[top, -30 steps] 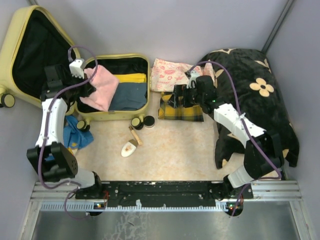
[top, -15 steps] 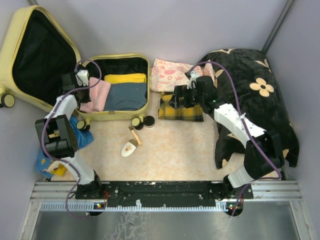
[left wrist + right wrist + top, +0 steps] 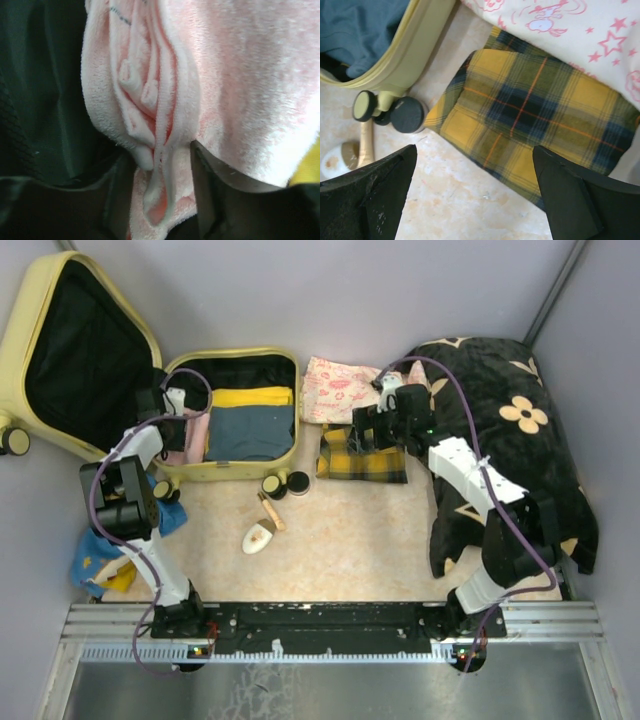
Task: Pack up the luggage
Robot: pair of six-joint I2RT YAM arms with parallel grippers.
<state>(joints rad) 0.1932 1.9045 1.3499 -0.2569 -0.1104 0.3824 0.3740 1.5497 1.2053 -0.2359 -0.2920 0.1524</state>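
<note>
Left claw [image 3: 172, 426] has swung in since a second ago and tucked the pink towel [image 3: 196, 432] down into the left end of the luggage [image 3: 240, 471], beside the yellow top [image 3: 250, 397] and grey-blue garment [image 3: 250, 433] already packed. Its fingers [image 3: 117, 200] flank a towel fold (can't tell if they're pinching or letting go). Right claw [image 3: 366, 430] hangs spread wide over the plaid cloth [image 3: 365, 466], just right of the case. Plaid, pink-print cloth [image 3: 340, 388] and blue rag [image 3: 150, 516] are still outside, so roughly halfway, I'd guess.
</note>
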